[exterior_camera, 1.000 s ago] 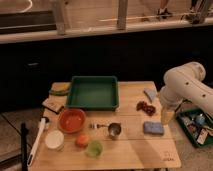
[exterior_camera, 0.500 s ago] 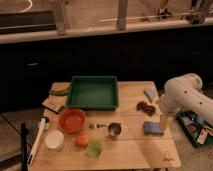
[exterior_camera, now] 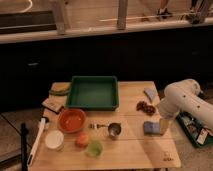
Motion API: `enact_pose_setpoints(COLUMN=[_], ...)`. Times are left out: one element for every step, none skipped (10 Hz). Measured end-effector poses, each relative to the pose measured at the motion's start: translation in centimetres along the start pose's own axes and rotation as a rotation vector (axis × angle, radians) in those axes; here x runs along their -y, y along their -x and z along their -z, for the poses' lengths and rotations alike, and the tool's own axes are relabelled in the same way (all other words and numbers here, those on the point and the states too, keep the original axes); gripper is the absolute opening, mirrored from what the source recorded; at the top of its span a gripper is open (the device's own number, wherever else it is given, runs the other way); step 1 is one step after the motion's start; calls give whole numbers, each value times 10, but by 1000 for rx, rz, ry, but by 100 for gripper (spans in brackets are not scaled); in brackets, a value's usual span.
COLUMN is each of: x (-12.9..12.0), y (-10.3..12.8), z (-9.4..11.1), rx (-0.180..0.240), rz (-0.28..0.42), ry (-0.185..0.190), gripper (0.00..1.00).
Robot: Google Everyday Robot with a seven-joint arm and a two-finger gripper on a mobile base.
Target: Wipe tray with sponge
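The dark-green tray (exterior_camera: 93, 93) lies at the back middle of the wooden table, with nothing in it. The blue sponge (exterior_camera: 151, 128) lies flat on the table at the right, well in front of and to the right of the tray. My white arm (exterior_camera: 182, 102) reaches down from the right. My gripper (exterior_camera: 163, 125) is still well above the table, over the sponge's right end.
A yellow-and-green sponge (exterior_camera: 60, 88) lies left of the tray. In front are an orange bowl (exterior_camera: 72, 120), a white cup (exterior_camera: 54, 140), a green cup (exterior_camera: 94, 148) and a metal cup (exterior_camera: 114, 130). Red items (exterior_camera: 146, 106) and a grey-blue cloth (exterior_camera: 150, 94) lie right. A cluttered green bin (exterior_camera: 192, 129) stands beyond the table's right edge.
My arm has moved almost straight down, bringing the gripper lower above the blue sponge's right end. Nothing on the table has moved.
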Motion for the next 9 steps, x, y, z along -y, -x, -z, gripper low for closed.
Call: enact_pose_setpoints(x=[-1, -3, -5, -7, -8, -8, -8, -7, -8], y=[-1, -2, -3, -3, -2, 2, 4, 5, 6], z=[-8, -14, -19, -27, -31, -38, -44, -47, -48], rx=[6, 13, 17, 21, 23, 29, 31, 35, 40], rz=[-3, -8, -11, -13, -11, -7, -4, -4, -6], ry=[8, 18, 25, 36, 37, 40, 41, 42, 45], gripper=[80, 80, 80, 80, 80, 80, 80, 79, 74])
